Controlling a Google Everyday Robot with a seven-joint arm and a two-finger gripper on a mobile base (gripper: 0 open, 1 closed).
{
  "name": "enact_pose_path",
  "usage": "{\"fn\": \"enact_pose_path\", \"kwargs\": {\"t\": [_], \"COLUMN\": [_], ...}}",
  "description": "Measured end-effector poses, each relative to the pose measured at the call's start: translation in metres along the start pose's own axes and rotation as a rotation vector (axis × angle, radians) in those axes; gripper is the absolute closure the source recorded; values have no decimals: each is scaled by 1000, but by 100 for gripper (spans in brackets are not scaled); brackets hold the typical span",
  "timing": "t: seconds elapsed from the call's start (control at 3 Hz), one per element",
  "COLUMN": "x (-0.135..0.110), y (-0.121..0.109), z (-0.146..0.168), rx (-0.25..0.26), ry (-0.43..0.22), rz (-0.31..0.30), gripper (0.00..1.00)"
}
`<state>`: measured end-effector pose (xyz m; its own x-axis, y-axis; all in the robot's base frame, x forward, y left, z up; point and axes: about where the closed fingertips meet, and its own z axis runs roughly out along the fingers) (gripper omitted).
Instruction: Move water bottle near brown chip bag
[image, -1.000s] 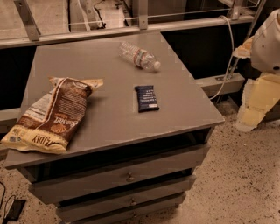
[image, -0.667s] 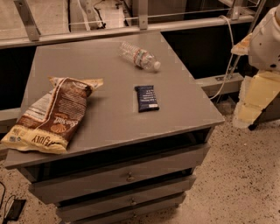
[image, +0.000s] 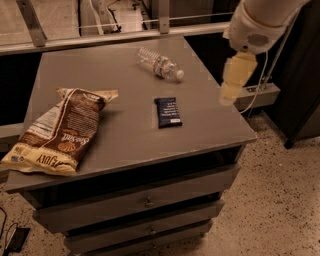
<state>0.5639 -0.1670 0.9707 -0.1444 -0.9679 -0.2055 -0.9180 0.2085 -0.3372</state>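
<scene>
The clear, ribbed plastic water bottle (image: 159, 65) lies on its side near the grey counter's (image: 125, 140) far edge. The crinkled brown chip bag (image: 62, 132) sprawls at the near left corner, well apart. A flat dark bar wrapper (image: 167, 112) lies mid-counter. The pale gripper (image: 231, 89) points down above the right edge; open or closed, I cannot tell.

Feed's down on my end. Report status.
End effector hangs at the table's right edge, touching nothing. Water bottle on its side, far end, apart from brown chip bag. Dark blue bar wrapper in front of the bottle, right of the bag.
</scene>
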Motion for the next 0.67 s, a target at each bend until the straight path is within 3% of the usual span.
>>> {"fn": "enact_pose_path", "kwargs": {"t": [0.67], "x": [-66], "y": [-112], "z": [83], "rx": [33], "ry": [-56], "rz": [0], "gripper": [0]}}
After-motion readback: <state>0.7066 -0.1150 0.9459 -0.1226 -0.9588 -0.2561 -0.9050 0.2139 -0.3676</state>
